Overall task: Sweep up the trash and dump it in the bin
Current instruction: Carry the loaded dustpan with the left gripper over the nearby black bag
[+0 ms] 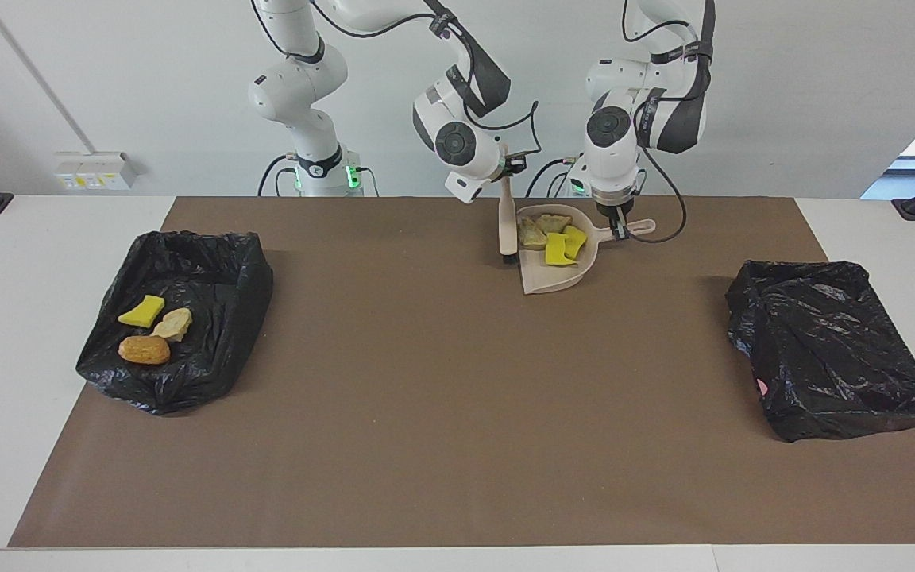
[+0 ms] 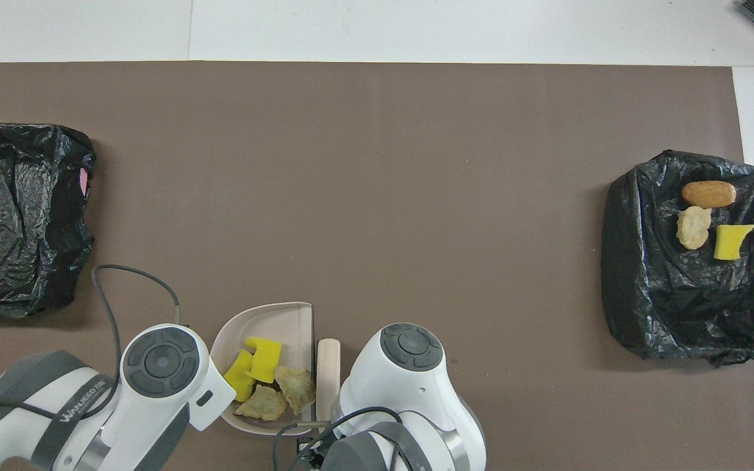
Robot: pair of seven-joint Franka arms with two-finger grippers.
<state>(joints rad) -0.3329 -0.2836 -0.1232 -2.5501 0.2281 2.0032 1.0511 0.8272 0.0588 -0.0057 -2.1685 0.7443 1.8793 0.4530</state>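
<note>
The beige dustpan (image 1: pixel 559 276) lies on the brown mat close to the robots, its bare part showing from above (image 2: pixel 271 320). In it lie two yellow sponge pieces (image 1: pixel 557 248) (image 2: pixel 264 358) and two pale crusty chunks (image 1: pixel 533 234) (image 2: pixel 295 386) of trash. My left gripper (image 1: pixel 619 226) is shut on the dustpan's handle (image 1: pixel 637 228). The beige brush (image 1: pixel 508 222) (image 2: pixel 328 373) stands upright against the pan's open edge, and my right gripper (image 1: pixel 507 173) is shut on the top of it. From above, both hands hide their fingers.
A black-lined bin (image 1: pixel 211 262) (image 2: pixel 691 307) at the right arm's end holds a yellow sponge piece (image 1: pixel 141 311), a pale chunk (image 1: pixel 173 324) and a golden-brown roll (image 1: pixel 144 349). Another black-lined bin (image 1: pixel 831 357) (image 2: pixel 17 216) stands at the left arm's end.
</note>
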